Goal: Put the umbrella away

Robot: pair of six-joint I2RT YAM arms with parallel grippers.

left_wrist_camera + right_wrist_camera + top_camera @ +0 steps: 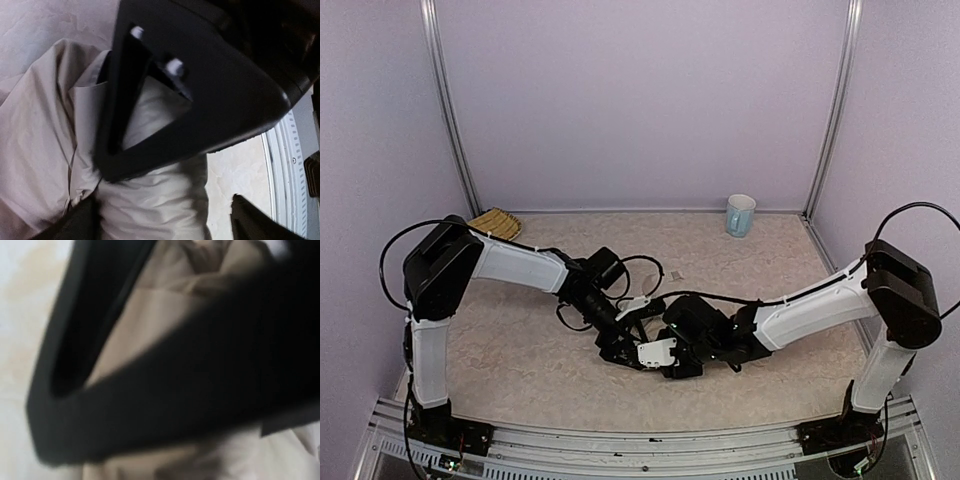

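The umbrella (155,200) shows in the left wrist view as a bundle of cream crinkled fabric lying on the table. It runs between the fingers of my left gripper (162,222), which stands open, with its right finger (250,220) clear of the cloth. A black triangular finger of the other arm (200,110) crosses over the fabric. In the right wrist view the umbrella (145,305) is a beige blur behind a black finger frame (150,390); my own jaws there are not distinguishable. From above, left gripper (620,345) and right gripper (665,355) meet mid-table and hide the umbrella.
A pale blue mug (740,214) stands at the back right by the wall. A woven straw basket (496,222) lies in the back left corner. A small object (675,273) lies behind the grippers. The table's metal rail (285,165) runs along the near edge.
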